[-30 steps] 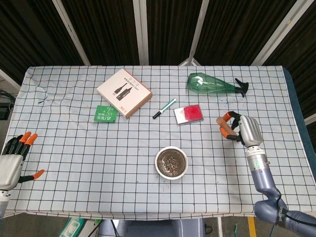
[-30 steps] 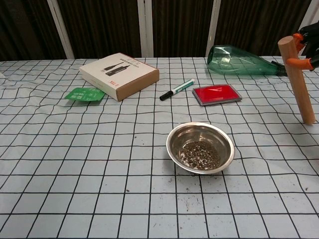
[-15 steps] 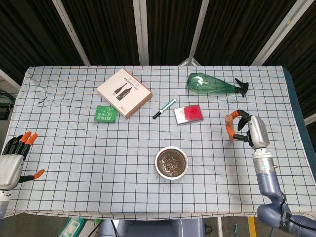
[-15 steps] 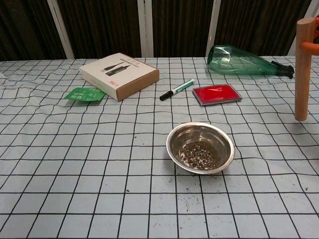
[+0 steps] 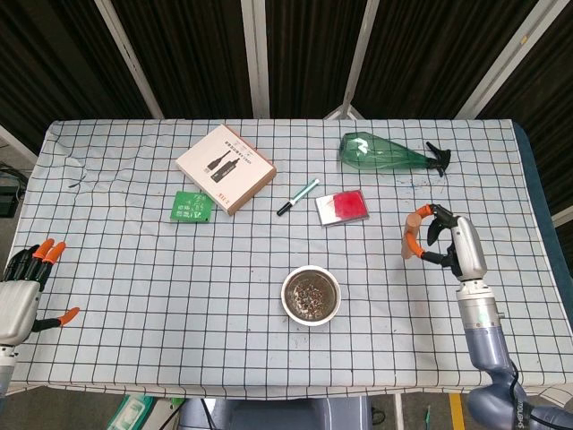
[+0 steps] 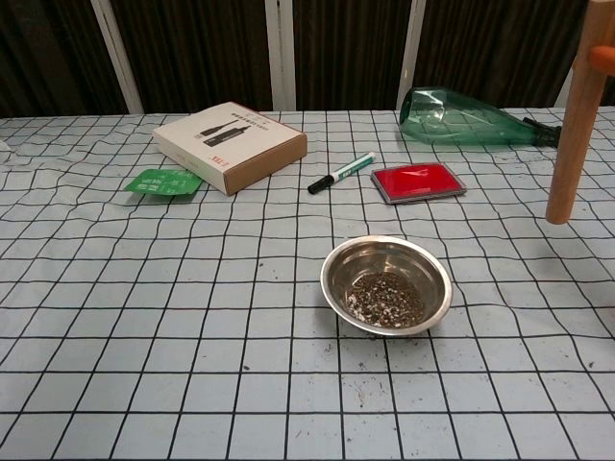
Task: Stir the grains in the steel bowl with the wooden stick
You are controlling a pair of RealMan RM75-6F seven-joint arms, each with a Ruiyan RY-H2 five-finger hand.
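Nearest the robot, the left hand [image 5: 20, 288] is hovering at the table's near-left edge w/ fingers spread apart and nothing in them; only the head view is showing it.

The steel bowl [image 6: 386, 284] is sitting on the checked tablecloth [image 5: 134, 269] near the front centre, w/ a thin layer of grains [image 6: 384, 296] lying in its bottom. A few stray specks are lying on the cloth just in front of it.

To the right of the bowl and well apart from it, the right hand [image 5: 446, 244] is holding the wooden stick [image 6: 576, 125], fingers curled around its upper part. In the chest view the stick is hanging nearly upright, leaning slightly, lower end clear of the cloth; its top and the hand itself are cut off by the frame edge there. In the head view the stick is only partly hidden by the fingers.

Further back: a red pad [image 6: 418, 181], a marker [image 6: 340, 173], a green packet [image 6: 161, 181] and a tan box [image 6: 229, 146]. Farthest, a green bottle [image 6: 467, 118] is lying on its side. Dark slatted panels w/ pale posts are standing behind the table.
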